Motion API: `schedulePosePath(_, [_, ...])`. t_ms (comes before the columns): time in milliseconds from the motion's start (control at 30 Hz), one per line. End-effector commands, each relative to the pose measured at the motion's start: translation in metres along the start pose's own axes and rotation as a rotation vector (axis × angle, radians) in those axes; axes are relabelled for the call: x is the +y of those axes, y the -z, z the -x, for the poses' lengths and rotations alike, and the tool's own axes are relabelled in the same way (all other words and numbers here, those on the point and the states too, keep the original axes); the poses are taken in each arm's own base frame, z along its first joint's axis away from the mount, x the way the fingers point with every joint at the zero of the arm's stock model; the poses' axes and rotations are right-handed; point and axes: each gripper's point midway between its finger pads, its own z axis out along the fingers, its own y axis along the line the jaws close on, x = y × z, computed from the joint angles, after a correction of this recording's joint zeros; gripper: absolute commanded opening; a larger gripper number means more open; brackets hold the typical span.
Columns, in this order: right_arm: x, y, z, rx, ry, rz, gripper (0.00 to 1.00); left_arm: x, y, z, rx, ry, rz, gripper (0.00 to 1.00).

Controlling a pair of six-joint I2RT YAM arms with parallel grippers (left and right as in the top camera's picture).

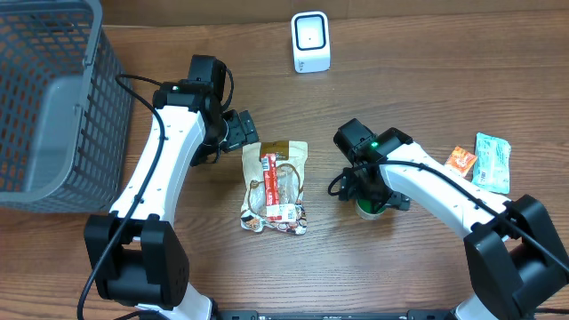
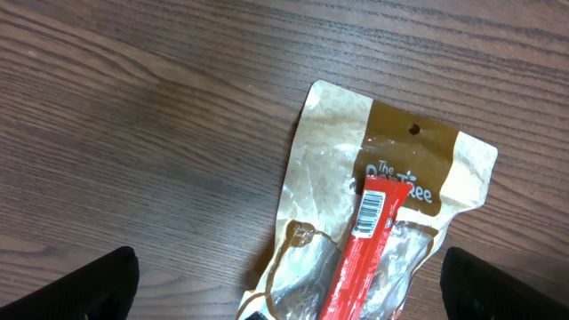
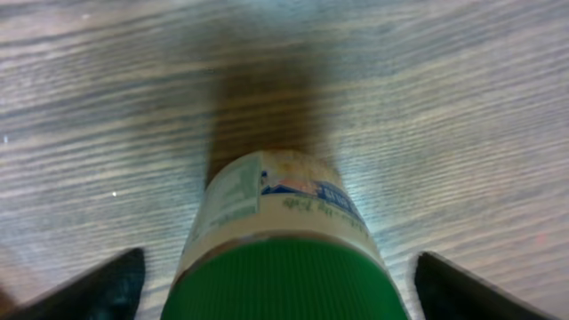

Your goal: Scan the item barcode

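A tan and clear snack pouch (image 1: pixel 276 187) lies flat mid-table with a red bar (image 2: pixel 369 240) on it, whose white barcode label (image 2: pixel 373 209) faces up. My left gripper (image 2: pixel 289 289) hovers open over the pouch's upper end, one fingertip on each side and nothing held. A small bottle with a green cap (image 3: pixel 276 213) stands upright right of the pouch. My right gripper (image 3: pixel 280 284) is open around it, with a gap between each fingertip and the cap. The white scanner (image 1: pixel 310 42) stands at the back of the table.
A grey mesh basket (image 1: pixel 44 98) fills the left rear corner. An orange packet (image 1: pixel 460 161) and a teal packet (image 1: pixel 492 162) lie at the far right, next to the right arm.
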Motion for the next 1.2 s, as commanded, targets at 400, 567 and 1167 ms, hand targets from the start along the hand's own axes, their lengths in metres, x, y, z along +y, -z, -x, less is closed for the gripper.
schedulePosePath(400, [-0.005,-0.002,-0.006,0.052,0.124,0.012,0.57,-0.005,0.013,0.006,-0.037,0.003,-0.024,1.00])
schedulePosePath(567, [-0.009,-0.002,-0.010,0.068,0.074,-0.006,0.64,-0.005,0.013,0.006,-0.037,0.003,-0.024,1.00])
schedulePosePath(1167, [-0.010,-0.001,-0.021,0.120,0.074,-0.001,0.85,-0.005,0.013,0.006,-0.037,0.003,-0.024,1.00])
